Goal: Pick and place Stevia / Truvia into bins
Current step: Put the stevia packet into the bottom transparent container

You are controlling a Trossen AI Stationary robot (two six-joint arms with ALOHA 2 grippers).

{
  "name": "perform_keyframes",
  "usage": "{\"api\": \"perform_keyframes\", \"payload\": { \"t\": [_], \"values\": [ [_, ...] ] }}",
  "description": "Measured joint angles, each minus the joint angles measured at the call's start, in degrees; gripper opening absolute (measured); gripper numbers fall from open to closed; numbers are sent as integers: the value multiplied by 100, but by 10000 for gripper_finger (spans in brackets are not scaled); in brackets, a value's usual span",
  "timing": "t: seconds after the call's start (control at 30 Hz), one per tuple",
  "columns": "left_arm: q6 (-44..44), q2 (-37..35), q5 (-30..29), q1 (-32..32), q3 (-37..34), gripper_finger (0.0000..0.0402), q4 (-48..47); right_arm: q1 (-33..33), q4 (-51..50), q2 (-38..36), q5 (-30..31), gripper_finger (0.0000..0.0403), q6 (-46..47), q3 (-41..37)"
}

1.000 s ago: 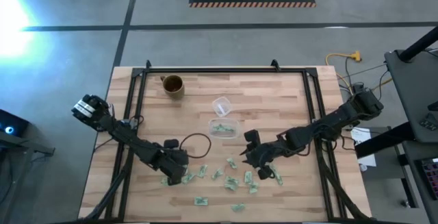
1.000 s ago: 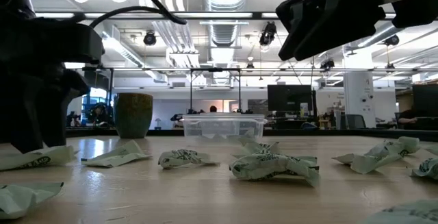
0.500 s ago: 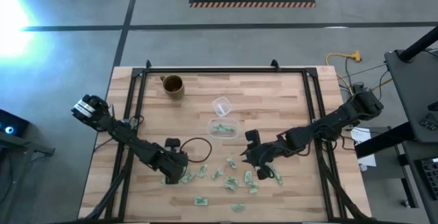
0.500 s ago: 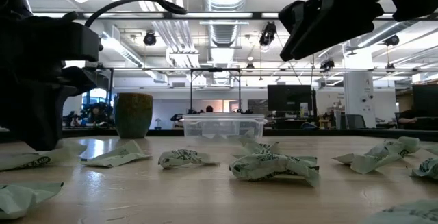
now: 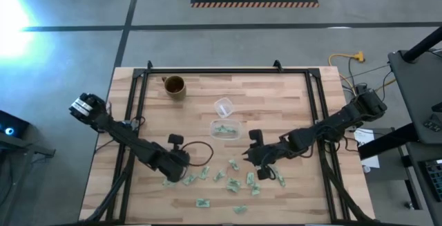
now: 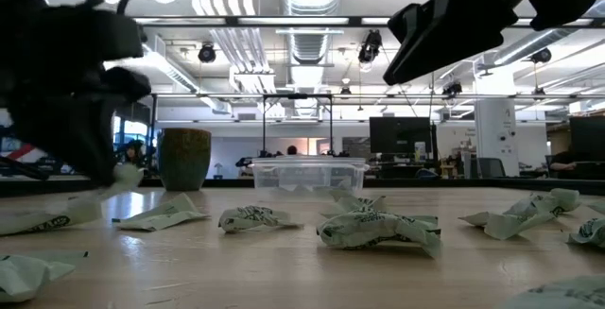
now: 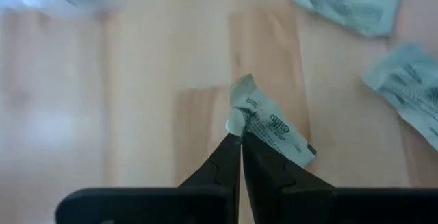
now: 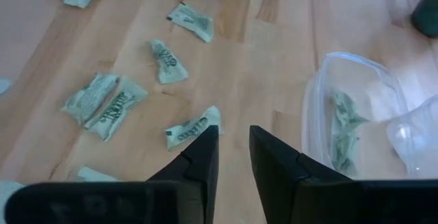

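- Wooden table [image 5: 276, 101] with a big workroom behind it; small green and white packets [image 5: 235, 182] lie spread over the near part of the table.
- A clear bin [image 5: 226, 129] sits near the middle, with a few packets already in it. A small clear cup [image 5: 223, 106] is just beside it, and a brown mug [image 5: 174, 86] stands farther back.
- A second ago the left hand [image 7: 241, 145] was wide open over the left end of the pile. Now it has snapped shut on one packet [image 7: 270, 125].
- That packet hangs from the closed tips, lifted a little off the wood, so I think the pick worked. Next it has to go to the bin.
- The right hand [image 8: 233, 138] hovers above the table near the bin. Its fingers have come closer together, but a narrow gap is left and nothing is between them.
- Many packets are not yet in the bin.
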Motion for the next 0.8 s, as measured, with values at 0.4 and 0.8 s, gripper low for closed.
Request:
{"api": "perform_keyframes", "payload": {
  "t": [0.4,0.8],
  "values": [
    [1946,-831,-1741,330,-28,0,1330,-2,-5,0,474,74,-62,0],
    [3768,-420,-277,2207,-26,0,3507,0,-423,0,604,63,38,0]
  ]
}}
